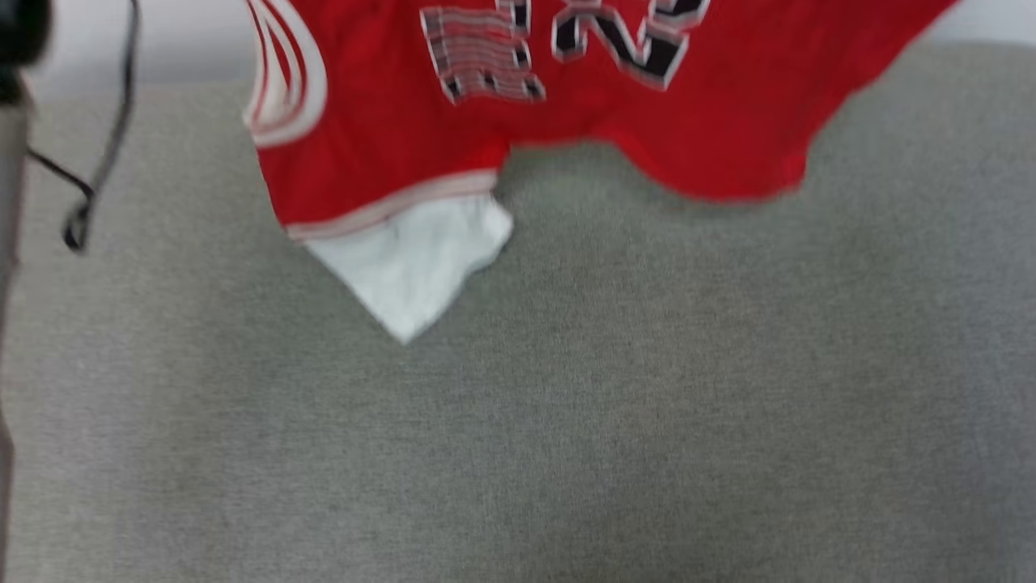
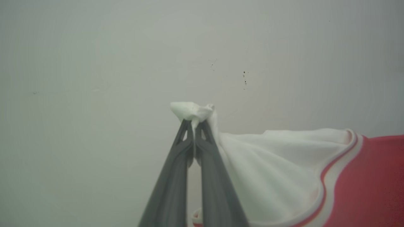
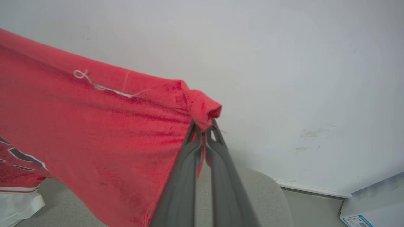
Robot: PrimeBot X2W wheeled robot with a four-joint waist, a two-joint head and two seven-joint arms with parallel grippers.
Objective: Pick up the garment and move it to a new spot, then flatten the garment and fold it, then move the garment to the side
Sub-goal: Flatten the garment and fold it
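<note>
Dark fingers of the left gripper (image 2: 193, 126) rise closest in the left wrist view. They are pressed together on a bunched tip of the white sleeve (image 2: 268, 164), with no gap visible between the jaws. The right gripper (image 3: 204, 130) is likewise clamped on a rolled corner of the red hem (image 3: 205, 108), and a loose white thread trails across the cloth beside it.

Between the two pinches the garment (image 1: 388, 138) hangs in the air as a slack sheet. Part of its black, white-outlined print (image 1: 623, 40) shows at the top edge of the head view. The other white sleeve (image 1: 413, 259) dangles lowest, over the grey fabric-covered surface (image 1: 566, 453). That view is blurred, so it cannot be told whether the sleeve's point touches the surface. Farther off is a pale wall (image 2: 94, 63). A dark cable (image 1: 105, 154) hangs at the left, and a pale box (image 3: 372, 205) sits low by the wall.

The step in hand looks like the first: the garment is lifted for carrying to its new spot and not yet laid down. The next move calls for both grippers to descend together at an even spread. The dangling lower edge should land first, and the rest should then be drawn across so that it lies flat. The sag in the middle suggests widening the spread slightly beforehand.
</note>
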